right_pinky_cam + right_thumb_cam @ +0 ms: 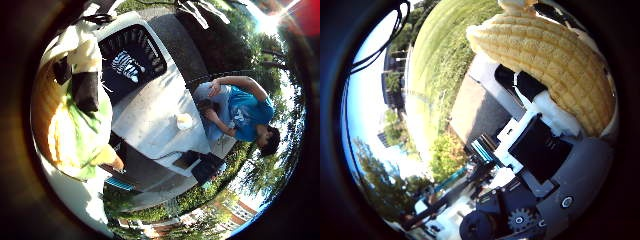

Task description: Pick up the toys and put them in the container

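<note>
A yellow corn toy [545, 60] with a ribbed knit skin fills much of the right thumb side palm view, close to the palm. My hand's white and black fingers [535, 140] lie against it. In the right little finger side palm view the toy's yellow and green body [65, 125] is close too, with finger parts [85, 88] curled over it. The hand is above the white-covered table [160, 105]. The dark slotted container [140, 45] stands on the table away from the hand, with a white and black thing [125, 66] in it.
A small cream object [185, 121] lies on the tablecloth beyond the container. Dark boxes [197, 163] sit past the table's edge, and a blue thing [120, 183] lies near the toy. Grass [445, 60] surrounds the table.
</note>
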Robot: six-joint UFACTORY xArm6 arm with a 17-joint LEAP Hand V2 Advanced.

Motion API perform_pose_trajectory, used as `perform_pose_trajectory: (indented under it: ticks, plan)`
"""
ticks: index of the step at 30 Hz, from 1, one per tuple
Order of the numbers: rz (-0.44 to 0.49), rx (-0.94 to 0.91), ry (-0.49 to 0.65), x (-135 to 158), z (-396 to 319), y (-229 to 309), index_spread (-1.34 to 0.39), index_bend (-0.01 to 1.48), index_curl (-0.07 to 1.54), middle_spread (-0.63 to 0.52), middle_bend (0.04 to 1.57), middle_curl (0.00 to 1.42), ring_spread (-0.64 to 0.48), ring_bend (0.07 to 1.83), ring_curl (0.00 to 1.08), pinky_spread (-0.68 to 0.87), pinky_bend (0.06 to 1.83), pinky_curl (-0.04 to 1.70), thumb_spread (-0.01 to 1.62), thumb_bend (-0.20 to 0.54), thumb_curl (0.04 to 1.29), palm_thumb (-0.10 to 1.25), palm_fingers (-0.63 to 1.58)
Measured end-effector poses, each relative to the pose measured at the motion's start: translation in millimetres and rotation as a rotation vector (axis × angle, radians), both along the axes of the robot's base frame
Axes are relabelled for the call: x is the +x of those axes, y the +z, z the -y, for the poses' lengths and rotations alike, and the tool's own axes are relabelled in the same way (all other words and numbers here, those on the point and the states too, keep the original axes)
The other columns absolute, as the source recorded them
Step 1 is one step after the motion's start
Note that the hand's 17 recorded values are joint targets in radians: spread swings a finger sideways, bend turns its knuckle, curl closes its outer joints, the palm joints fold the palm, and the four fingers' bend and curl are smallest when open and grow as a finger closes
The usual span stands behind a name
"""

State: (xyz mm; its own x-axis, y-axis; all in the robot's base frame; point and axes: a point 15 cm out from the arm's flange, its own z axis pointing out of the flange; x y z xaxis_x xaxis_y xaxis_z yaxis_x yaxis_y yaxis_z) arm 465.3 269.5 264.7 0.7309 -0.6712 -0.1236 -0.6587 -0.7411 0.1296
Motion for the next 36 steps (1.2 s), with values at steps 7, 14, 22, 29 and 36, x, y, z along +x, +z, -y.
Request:
perform_pose_trajectory:
  ticks: [7,14,22,29,36]
  plan:
    - [-0.005,-0.012,-0.018,22.1,-36.4,-101.1,-0.98,0.52,1.41,-0.18,1.42,1.0,-0.09,1.66,0.78,0.15,1.51,1.01,1.11,-0.025,0.8,0.87,0.62]
    - [-0.07,-0.056,0.0,9.3,-43.0,-159.3,-0.86,0.4,1.24,-0.1,0.81,0.75,0.07,1.25,0.65,0.25,1.25,0.94,1.13,-0.034,0.7,0.81,-0.17]
    - [-0.083,-0.046,-0.009,27.1,-9.0,-161.1,-0.64,0.05,0.78,0.05,0.22,0.44,0.26,0.71,0.35,0.42,1.01,0.7,1.11,-0.031,0.6,0.79,-0.22]
    - [0.022,0.023,-0.115,81.0,83.4,-81.3,-0.53,0.1,0.53,0.08,0.15,0.37,0.29,0.61,0.31,0.48,0.92,0.6,1.09,-0.028,0.54,0.79,-0.12]
    - [0.063,0.021,-0.264,106.3,222.7,-46.5,-0.47,0.15,0.41,0.08,0.17,0.33,0.29,0.57,0.3,0.5,0.83,0.53,1.09,-0.028,0.51,0.8,-0.05]
